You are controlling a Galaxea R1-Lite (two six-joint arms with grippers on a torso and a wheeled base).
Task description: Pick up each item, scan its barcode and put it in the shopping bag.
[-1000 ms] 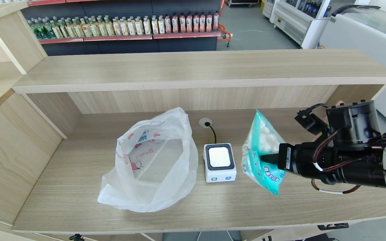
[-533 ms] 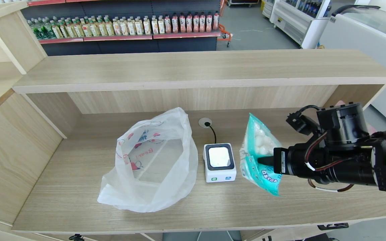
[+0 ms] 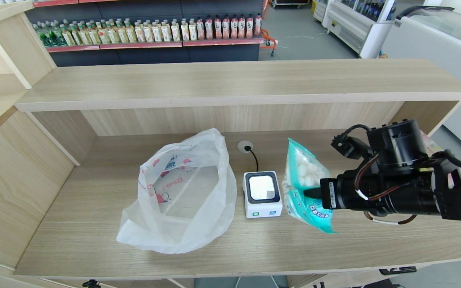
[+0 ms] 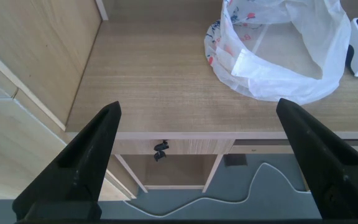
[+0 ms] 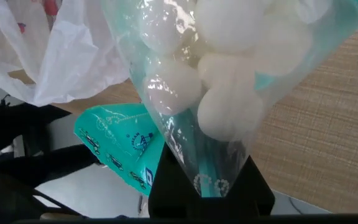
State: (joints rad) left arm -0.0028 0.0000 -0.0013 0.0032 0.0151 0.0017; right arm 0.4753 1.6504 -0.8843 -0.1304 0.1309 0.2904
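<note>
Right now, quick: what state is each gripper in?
Left gripper: open, empty.
Right gripper: shut on the teal-and-clear plastic packet of white balls.

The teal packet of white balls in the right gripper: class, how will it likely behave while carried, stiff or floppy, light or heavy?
Probably floppy: the teal packet is thin film, sagging below the right gripper. Likely light for its size: the white balls look puffy. The glossy film may be slippery and could slip in the pinch.
</note>
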